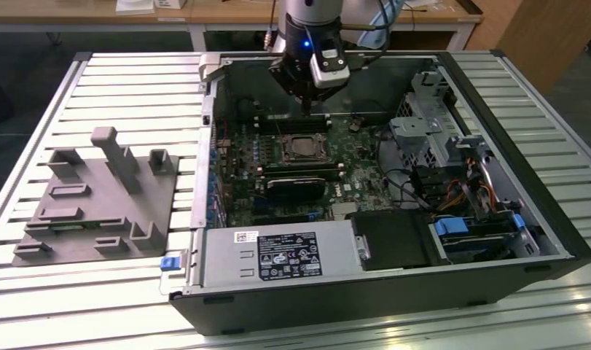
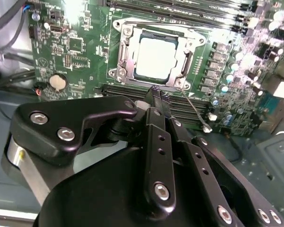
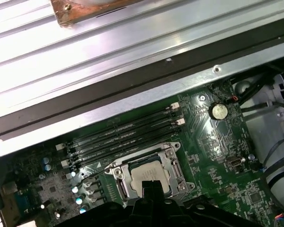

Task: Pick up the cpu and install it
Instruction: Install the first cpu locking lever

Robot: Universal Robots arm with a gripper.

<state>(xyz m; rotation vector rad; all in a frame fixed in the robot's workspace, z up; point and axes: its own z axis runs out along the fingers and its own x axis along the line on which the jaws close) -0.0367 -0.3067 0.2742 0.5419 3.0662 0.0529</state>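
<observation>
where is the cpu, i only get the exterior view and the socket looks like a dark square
Observer: In the second wrist view the cpu lies flat inside the socket frame, silver top up.
Operator: ok is the gripper holding anything
Observer: No. The same view shows the gripper shut and empty, its tip over the memory slots beside the socket.
</observation>
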